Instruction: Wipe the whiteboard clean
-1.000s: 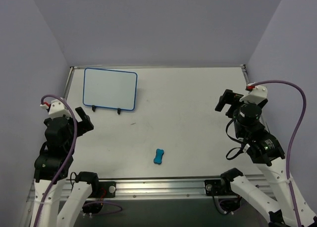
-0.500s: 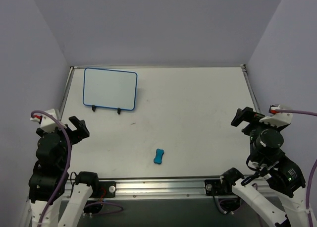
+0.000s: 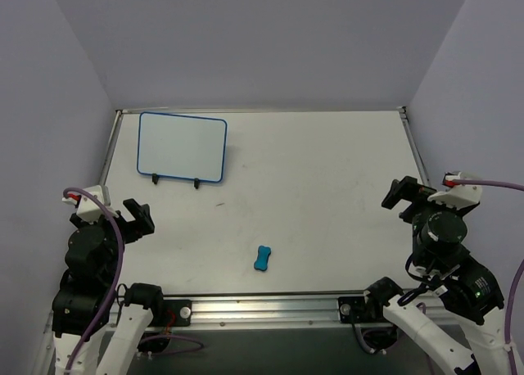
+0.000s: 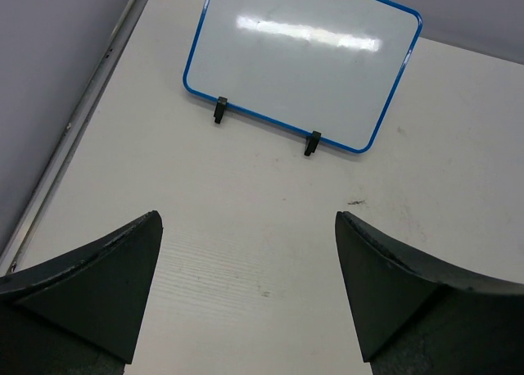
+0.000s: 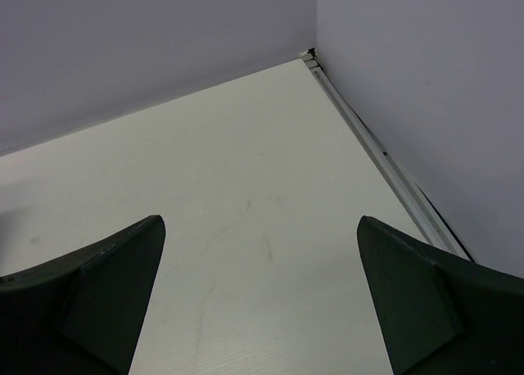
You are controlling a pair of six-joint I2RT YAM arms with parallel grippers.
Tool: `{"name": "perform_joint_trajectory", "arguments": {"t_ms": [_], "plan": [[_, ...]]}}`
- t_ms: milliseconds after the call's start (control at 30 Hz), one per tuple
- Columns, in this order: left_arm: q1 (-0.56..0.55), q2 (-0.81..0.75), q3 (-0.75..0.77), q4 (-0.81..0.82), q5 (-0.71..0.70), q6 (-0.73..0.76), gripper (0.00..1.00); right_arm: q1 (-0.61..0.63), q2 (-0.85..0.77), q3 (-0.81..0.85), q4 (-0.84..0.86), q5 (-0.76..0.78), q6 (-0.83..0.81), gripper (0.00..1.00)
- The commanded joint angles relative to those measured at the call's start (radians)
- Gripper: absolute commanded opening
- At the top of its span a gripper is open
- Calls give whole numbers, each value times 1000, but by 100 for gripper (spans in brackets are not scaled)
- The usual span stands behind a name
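The whiteboard (image 3: 182, 146) stands tilted on a black wire stand (image 3: 176, 179) at the back left of the table, blue-rimmed, its face blank. It also shows in the left wrist view (image 4: 303, 60), where no writing is seen. A small blue bone-shaped eraser (image 3: 262, 259) lies near the front middle. My left gripper (image 3: 135, 215) is open and empty at the left front, well short of the board. My right gripper (image 3: 401, 196) is open and empty at the right side, with only bare table between its fingers (image 5: 426, 293).
The grey walls close in on the left, back and right. A metal rail (image 3: 262, 308) runs along the front edge. The table's back right corner (image 5: 312, 54) shows in the right wrist view.
Both arms have drawn back towards the front edge over the last second. The left gripper has since shifted slightly right. The whiteboard and eraser have not moved.
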Motion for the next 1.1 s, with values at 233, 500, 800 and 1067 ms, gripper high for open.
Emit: {"name": "perform_joint_trajectory", "arguments": {"t_ms": [233,500,800,1067], "plan": [[-13,-5,0,55,0,11,94,5,62,-21,15,-9,7,100],[-13,-4,-3,55,-1,11,94,7,70,-33,19,-20,11,100],[-13,-5,0,54,-12,8,94,7,75,-34,16,-40,22,100],[-13,-7,0,54,-12,8,94,7,73,-31,15,-48,24,100]]}}
